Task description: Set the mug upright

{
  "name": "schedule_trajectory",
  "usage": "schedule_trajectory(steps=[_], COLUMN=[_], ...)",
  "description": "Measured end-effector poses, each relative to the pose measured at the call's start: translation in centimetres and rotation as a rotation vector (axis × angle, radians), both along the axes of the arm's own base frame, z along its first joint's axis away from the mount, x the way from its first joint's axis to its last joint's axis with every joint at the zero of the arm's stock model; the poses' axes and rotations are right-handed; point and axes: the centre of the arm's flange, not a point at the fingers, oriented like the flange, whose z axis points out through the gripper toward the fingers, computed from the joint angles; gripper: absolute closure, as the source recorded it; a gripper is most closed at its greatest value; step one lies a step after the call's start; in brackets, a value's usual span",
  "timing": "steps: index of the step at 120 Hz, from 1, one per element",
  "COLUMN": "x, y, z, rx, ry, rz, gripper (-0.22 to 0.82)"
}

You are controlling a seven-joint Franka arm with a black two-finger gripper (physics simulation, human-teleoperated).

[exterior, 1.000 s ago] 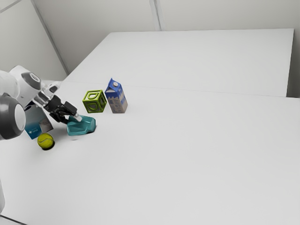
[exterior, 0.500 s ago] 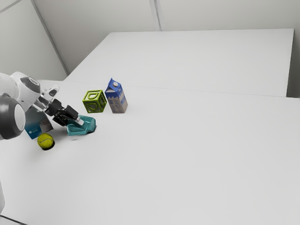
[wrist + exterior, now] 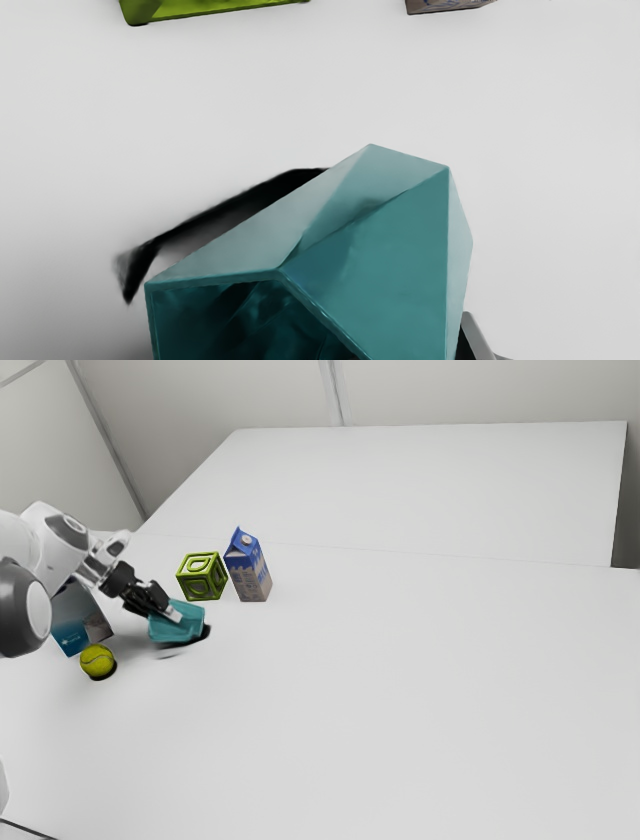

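One teal mug (image 3: pixel 190 626) is hanging tilted just above the tabletop (image 3: pixel 400 680), toward its edge at the exterior view's left; the gripper (image 3: pixel 170 613) is apparently pinching its side, likely for turning it upright.

Tabletop (image 3: pixel 420 670): wide bare expanse, passable from the mug's far side toward the exterior view's right and along the near side.

Obstacle, mug (image 3: pixel 178 622): tilted, directly at the jaws (image 3: pixel 173 615), blocking the way straight ahead of them.

Obstacle, green block (image 3: pixel 202 576): beyond the mug; bare strip between the two in the wrist view.

Obstacle, milk carton (image 3: pixel 248 568): upright, tall, near the block; small gap between their bases.

Obstacle, tennis ball (image 3: pixel 98 661): low, toward the exterior view's left; bare lane between it and the mug.

Obstacle, box (image 3: pixel 82 625): near the ball, partly behind the arm.
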Motion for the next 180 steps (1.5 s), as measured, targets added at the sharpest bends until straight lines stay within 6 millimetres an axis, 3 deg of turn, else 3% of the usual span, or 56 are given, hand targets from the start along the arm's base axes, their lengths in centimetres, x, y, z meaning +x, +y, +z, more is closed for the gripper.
schedule_trajectory(steps=[12,36,52,76,86,98,115,132,146,180], x=[0.0,0.3,0.0,-0.6,-1.0,-1.1,-1.6,-1.4,-0.7,-0.5], y=[-0.1,-0.9,-2.9,-9.3,-13.4,-18.7,-23.5,-26.3,-28.1,-29.3], z=[1.1,2.9,4.8,8.3,8.9,7.8,5.5,5.1,6.0,6.2], rx=[0.003,0.013,0.021,0.112,0.184,0.293,0.447,0.569,0.644,0.72], ry=[-0.016,-0.042,-0.05,0.001,0.041,0.077,0.05,-0.044,-0.121,-0.124], rz=[-0.005,-0.025,-0.057,-0.212,-0.307,-0.421,-0.501,-0.53,-0.542,-0.525], gripper=[0.72,0.74,0.75,0.77,0.77,0.78,0.78,0.78,0.78,0.78])
